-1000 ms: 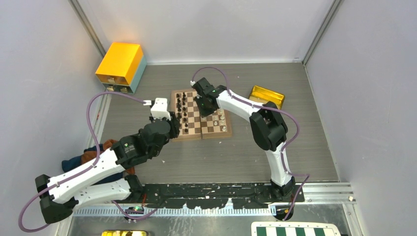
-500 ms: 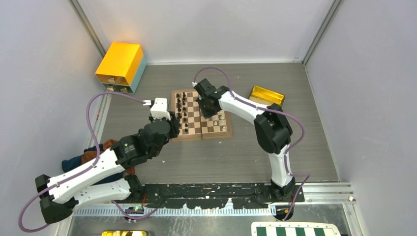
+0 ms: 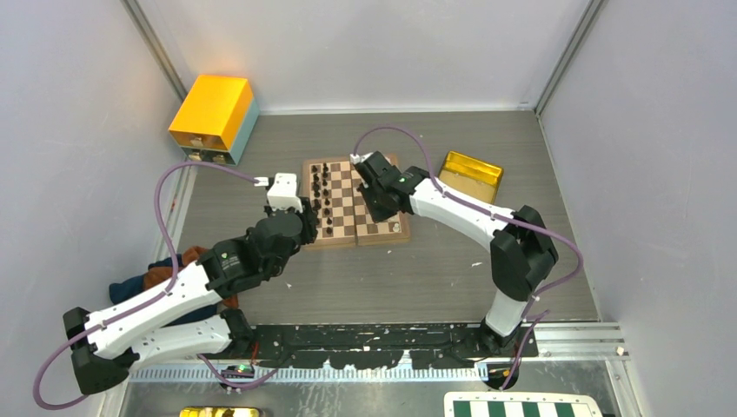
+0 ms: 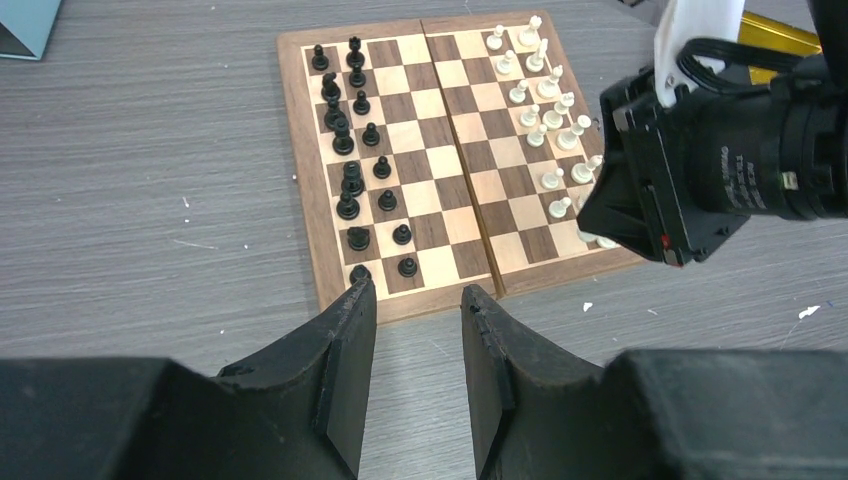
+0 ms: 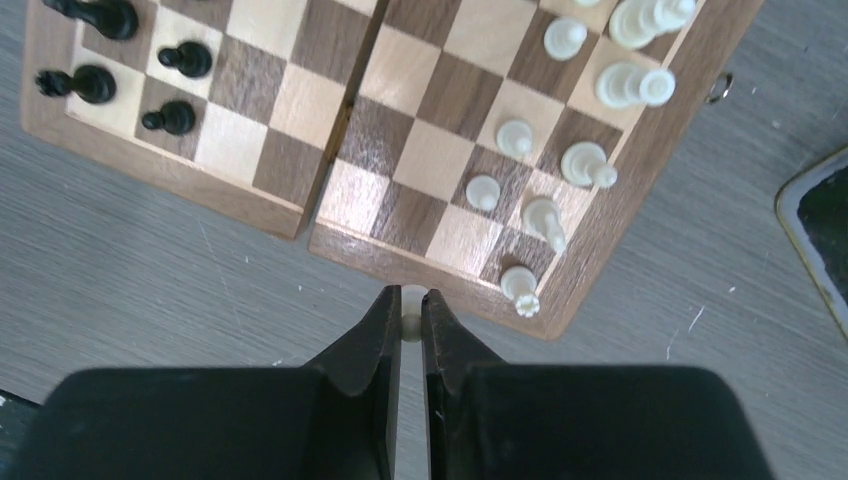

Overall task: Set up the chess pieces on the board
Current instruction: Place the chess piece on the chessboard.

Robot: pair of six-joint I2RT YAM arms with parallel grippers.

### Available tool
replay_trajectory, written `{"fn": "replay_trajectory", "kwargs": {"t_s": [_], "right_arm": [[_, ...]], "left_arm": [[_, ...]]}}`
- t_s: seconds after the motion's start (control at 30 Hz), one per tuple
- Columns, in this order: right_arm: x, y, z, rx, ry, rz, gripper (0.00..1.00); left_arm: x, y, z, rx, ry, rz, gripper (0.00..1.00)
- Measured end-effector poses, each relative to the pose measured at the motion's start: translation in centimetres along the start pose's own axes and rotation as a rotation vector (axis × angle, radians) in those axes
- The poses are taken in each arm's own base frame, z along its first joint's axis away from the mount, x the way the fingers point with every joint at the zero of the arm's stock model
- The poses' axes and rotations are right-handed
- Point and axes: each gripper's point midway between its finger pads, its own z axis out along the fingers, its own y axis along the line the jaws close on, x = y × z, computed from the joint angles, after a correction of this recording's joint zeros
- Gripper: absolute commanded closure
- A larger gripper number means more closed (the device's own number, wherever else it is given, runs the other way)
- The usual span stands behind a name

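Piece point(image 5: 411, 318) — between right tool point(image 5: 410, 298) tips

Even, diffuse overhead light filled the enclosure, leaving only faint, soft shadows on the table point(image 3: 374, 278). The yellow box point(image 3: 213, 111) and gold tray point(image 3: 472, 170) gleamed. Both wrist views rendered the board point(image 4: 432, 130) sharply; cream pieces point(image 5: 640, 20) at the frame edge leaned and smeared.

Top view: set high at the near side, faced down over the whole table point(image 3: 417, 278). Left wrist view: held high, faced steeply down over the board point(image 4: 440, 190). Right wrist view: held close, faced almost straight down. Board shared by all.
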Motion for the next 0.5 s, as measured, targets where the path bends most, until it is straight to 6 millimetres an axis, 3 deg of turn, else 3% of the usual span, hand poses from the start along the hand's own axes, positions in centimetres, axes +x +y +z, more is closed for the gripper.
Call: {"fn": "replay_trajectory", "kwargs": {"t_s": [0.33,0.5], "right_arm": [[4.2,-1.1,1.4,0.045,0.053,0.007,0.99],[4.7,-1.3,2.1,0.054,0.044,0.008,0.99]], "left_arm": [[0.3,-0.1,0.2,-0.004,0.008,0.008,0.62],[0.3,-0.1,0.2,-0.004,0.009,0.010,0.62]]}}
